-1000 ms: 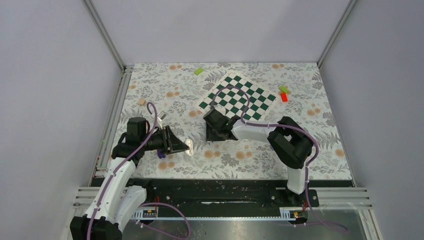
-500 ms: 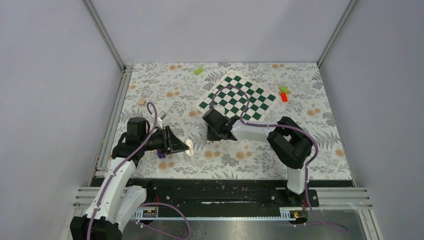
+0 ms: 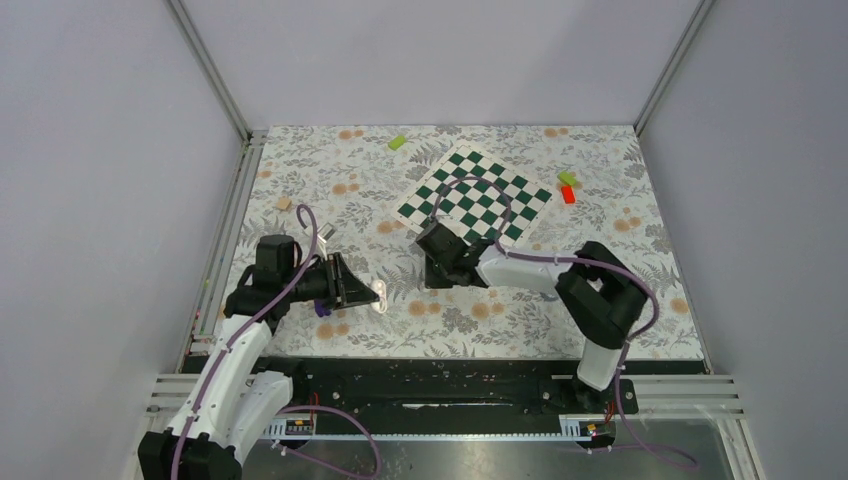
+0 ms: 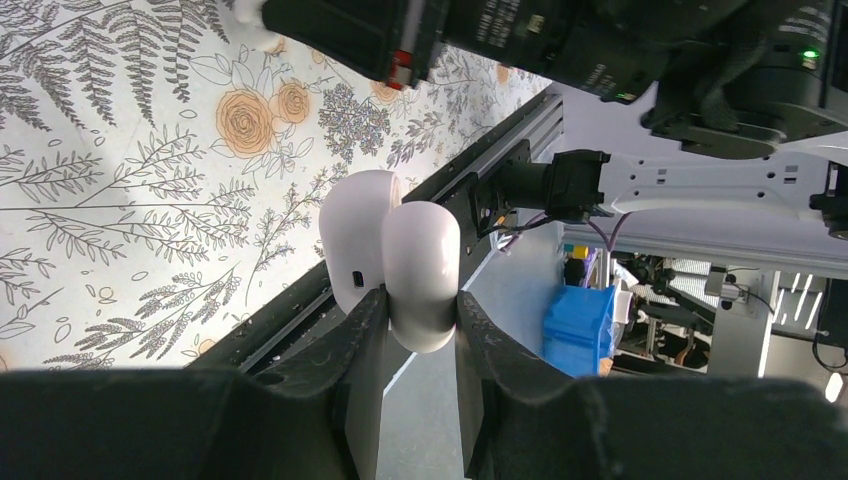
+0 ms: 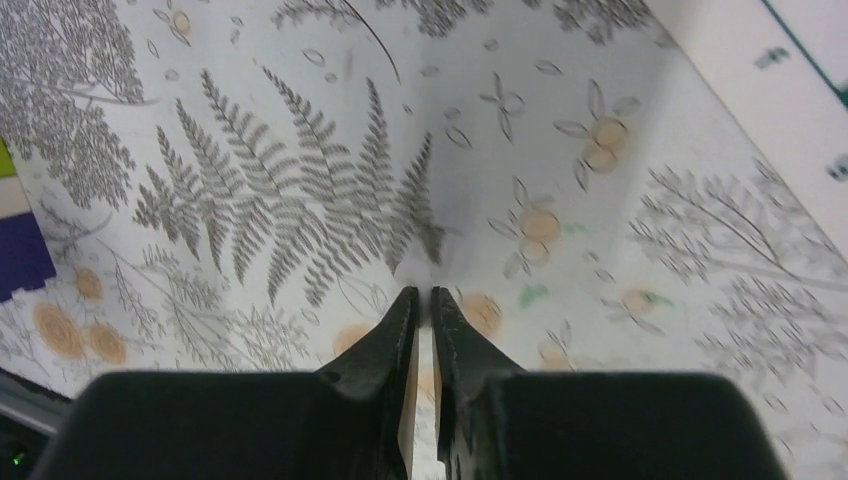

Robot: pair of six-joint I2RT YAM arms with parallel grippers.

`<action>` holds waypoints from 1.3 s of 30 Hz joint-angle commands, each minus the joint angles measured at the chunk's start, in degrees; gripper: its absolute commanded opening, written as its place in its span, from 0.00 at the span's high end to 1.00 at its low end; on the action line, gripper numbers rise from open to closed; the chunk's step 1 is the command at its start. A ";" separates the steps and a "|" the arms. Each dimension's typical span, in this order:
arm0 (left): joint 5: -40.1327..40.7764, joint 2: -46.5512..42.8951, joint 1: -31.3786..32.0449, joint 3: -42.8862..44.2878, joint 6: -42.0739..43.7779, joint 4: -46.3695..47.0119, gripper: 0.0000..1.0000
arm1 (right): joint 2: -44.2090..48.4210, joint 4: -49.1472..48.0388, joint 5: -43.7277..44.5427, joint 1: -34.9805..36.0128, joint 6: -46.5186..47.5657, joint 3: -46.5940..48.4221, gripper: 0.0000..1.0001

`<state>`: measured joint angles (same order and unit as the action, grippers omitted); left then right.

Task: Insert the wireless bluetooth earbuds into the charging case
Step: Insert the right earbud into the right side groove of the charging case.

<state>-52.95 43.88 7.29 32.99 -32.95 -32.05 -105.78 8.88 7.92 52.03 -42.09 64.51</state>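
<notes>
The white charging case (image 4: 400, 255) is pinched between the fingers of my left gripper (image 4: 420, 295). It stands open, its two rounded halves side by side, and hangs above the table's near edge. From above, the case (image 3: 382, 293) shows at the tip of the left gripper (image 3: 374, 292), left of centre. My right gripper (image 5: 421, 293) is shut, with a small blurred white earbud (image 5: 412, 272) at its fingertips, above the floral cloth. In the top view the right gripper (image 3: 432, 268) sits just in front of the chessboard.
The green and white chessboard (image 3: 475, 196) lies at the back centre. Around it sit a green block (image 3: 398, 142), a green and red pair (image 3: 567, 187) and a tan piece (image 3: 284, 203). A green-white-purple stacked block (image 5: 14, 235) shows at the right wrist view's left edge. A black rail (image 4: 300, 310) borders the near edge.
My right gripper has closed and its arm has shifted a little to the right and toward the near side. The left arm with the case has held still.
</notes>
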 commanded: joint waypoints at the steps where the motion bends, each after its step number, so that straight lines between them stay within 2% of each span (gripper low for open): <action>1: 1.26 -0.27 2.65 2.50 2.68 1.92 1.00 | 11.42 3.66 3.37 0.20 -0.02 -4.43 1.00; 5: -1.60 -0.85 6.58 2.57 1.09 8.92 1.00 | 23.13 6.52 6.60 0.09 -0.07 -10.62 1.00; 11: -0.23 -3.18 13.50 2.48 0.23 20.68 1.00 | 44.33 11.88 11.65 0.09 0.20 -17.41 1.00; 15: 2.72 -4.27 17.47 0.39 -3.59 33.59 1.00 | 55.54 10.71 11.37 0.09 1.03 -20.68 1.00; 19: 5.16 -2.85 19.80 -0.05 -4.74 41.46 1.00 | 62.61 8.21 9.85 0.09 3.63 -21.61 1.00; 25: 5.03 0.93 23.12 2.09 -2.29 44.28 1.00 | 67.44 5.69 3.80 0.09 11.41 -19.36 1.00; 32: 6.13 1.78 24.07 2.36 -1.60 46.83 1.00 | 67.84 -3.95 -5.70 0.09 12.75 -20.14 1.00; 35: 7.28 2.65 24.14 2.86 -3.21 46.56 1.00 | 65.11 -5.12 -7.43 0.09 13.35 -18.74 1.00; 39: 13.14 5.76 24.13 4.58 -8.91 41.89 1.00 | 63.20 -6.82 -7.74 0.09 13.63 -18.40 1.00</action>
<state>-45.50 47.09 31.24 33.43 -37.39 9.72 -40.97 6.96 2.59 52.03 -30.15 44.10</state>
